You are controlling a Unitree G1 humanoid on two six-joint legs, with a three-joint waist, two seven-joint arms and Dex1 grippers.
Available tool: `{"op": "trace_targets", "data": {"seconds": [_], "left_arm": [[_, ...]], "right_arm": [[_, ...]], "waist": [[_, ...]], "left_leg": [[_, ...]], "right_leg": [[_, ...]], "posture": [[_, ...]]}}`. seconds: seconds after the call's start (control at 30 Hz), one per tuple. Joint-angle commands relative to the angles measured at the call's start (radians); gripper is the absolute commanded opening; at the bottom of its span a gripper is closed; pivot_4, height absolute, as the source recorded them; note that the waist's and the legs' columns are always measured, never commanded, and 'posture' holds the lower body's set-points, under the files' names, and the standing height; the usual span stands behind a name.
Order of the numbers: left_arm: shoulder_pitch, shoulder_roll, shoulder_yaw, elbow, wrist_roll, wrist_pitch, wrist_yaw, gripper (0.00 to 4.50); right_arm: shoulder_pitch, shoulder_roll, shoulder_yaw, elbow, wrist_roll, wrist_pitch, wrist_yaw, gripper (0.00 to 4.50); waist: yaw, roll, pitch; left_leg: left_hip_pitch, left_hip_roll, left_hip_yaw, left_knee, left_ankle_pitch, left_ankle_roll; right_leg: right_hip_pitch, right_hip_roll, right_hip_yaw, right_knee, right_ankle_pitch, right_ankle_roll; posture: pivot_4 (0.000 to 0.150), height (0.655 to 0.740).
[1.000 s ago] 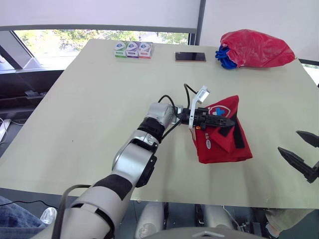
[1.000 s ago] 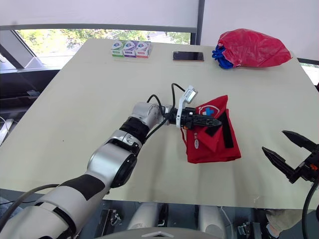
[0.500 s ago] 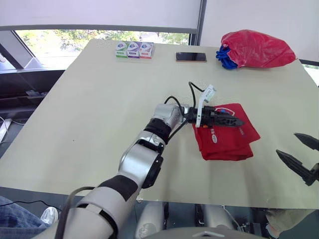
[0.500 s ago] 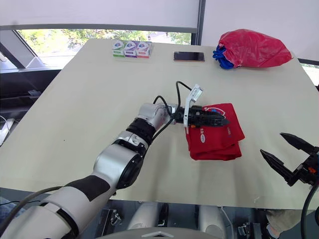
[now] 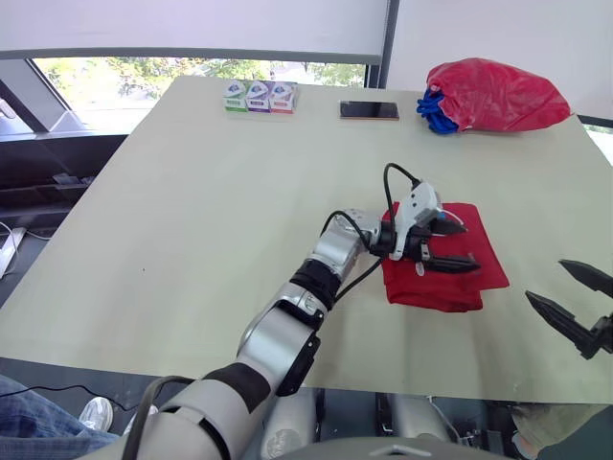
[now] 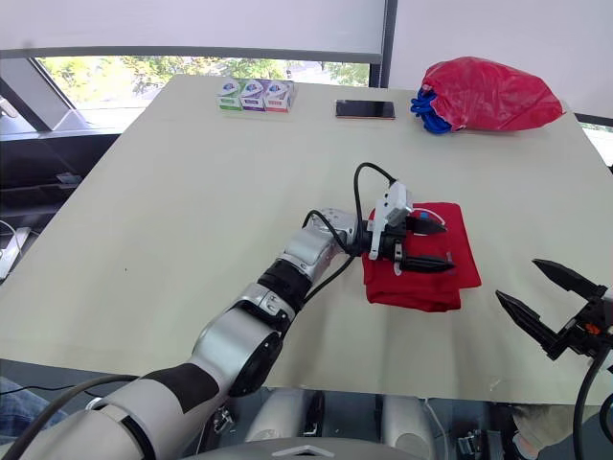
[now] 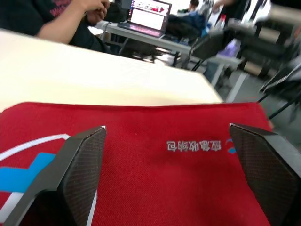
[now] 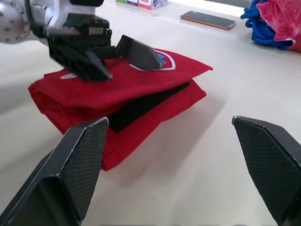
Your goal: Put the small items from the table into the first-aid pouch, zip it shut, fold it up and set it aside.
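The red first-aid pouch (image 5: 479,264) lies folded flat on the right half of the table. In the left wrist view its top face (image 7: 160,160) carries white lettering and part of a white and blue emblem. My left gripper (image 5: 450,243) hovers just over the pouch, open, one finger on each side of the top face and nothing between them. My right gripper (image 5: 581,305) stands open near the table's front right edge, a short way right of the pouch (image 8: 141,89), holding nothing. The right wrist view also shows the left gripper (image 8: 113,56) above the pouch.
At the far edge stand three small boxes (image 5: 256,96), with a phone (image 5: 369,110) to their right. A red bag with blue cord (image 5: 493,94) fills the back right corner. People at a desk with a laptop (image 7: 148,16) sit beyond the table.
The pouch's raised flap has come down and the pouch now lies folded flat. My left gripper moved right, turned and opened over it. The right gripper barely moved.
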Motion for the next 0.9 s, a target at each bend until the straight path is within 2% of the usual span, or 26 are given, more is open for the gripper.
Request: {"op": "trace_targets", "data": {"seconds": [0.03, 0.23, 0.37, 0.6, 0.7, 0.9], "left_arm": [[0.039, -0.022, -0.078, 0.037, 0.112, -0.181, 0.071, 4.42], [0.026, -0.001, -0.161, 0.136, 0.272, -0.399, 0.200, 4.42], [0.025, 0.018, -0.216, 0.175, 0.348, -0.480, 0.221, 4.42], [0.020, -0.003, -0.158, 0.164, 0.265, -0.399, 0.124, 4.42], [0.005, -0.010, -0.133, 0.145, 0.232, -0.371, 0.077, 3.57], [-0.001, -0.011, -0.138, 0.083, 0.216, -0.351, 0.013, 0.73]], "right_arm": [[0.009, 0.008, 0.001, -0.016, 0.000, -0.028, -0.010, 4.50], [0.013, 0.008, 0.017, -0.019, 0.000, -0.037, -0.021, 4.50], [0.008, 0.005, 0.025, -0.014, -0.001, -0.041, -0.023, 4.50], [0.019, -0.001, 0.029, 0.018, -0.027, -0.076, 0.003, 4.50], [0.026, -0.002, 0.024, 0.031, -0.029, -0.091, 0.017, 4.50], [0.032, -0.004, 0.025, 0.046, -0.027, -0.111, 0.034, 4.50]], "waist": [[0.001, 0.000, 0.000], [0.004, 0.001, -0.004], [0.005, 0.001, -0.005], [0.004, 0.001, -0.005], [0.003, 0.001, -0.005], [-0.001, 0.002, -0.005]], "left_leg": [[0.000, 0.000, 0.000, 0.000, 0.000, 0.000], [0.000, 0.000, 0.000, 0.001, -0.001, 0.001], [0.001, -0.001, 0.000, 0.001, -0.001, 0.001], [0.001, 0.000, 0.000, 0.001, -0.001, 0.002], [0.001, 0.000, 0.000, 0.001, -0.001, 0.002], [0.001, 0.000, 0.000, 0.001, -0.001, 0.002]], "right_leg": [[0.000, 0.000, 0.000, 0.000, 0.000, 0.000], [0.001, 0.000, 0.000, -0.001, 0.000, 0.000], [0.002, 0.000, 0.000, -0.001, 0.000, 0.000], [0.002, 0.000, 0.000, -0.001, 0.000, 0.000], [0.002, 0.000, 0.000, -0.001, 0.000, 0.000], [0.002, 0.000, 0.000, -0.001, 0.000, 0.000]], "posture": [[0.150, 0.7400], [0.150, 0.7400], [0.150, 0.7400], [0.150, 0.7400], [0.150, 0.7400], [0.150, 0.7400]]}}
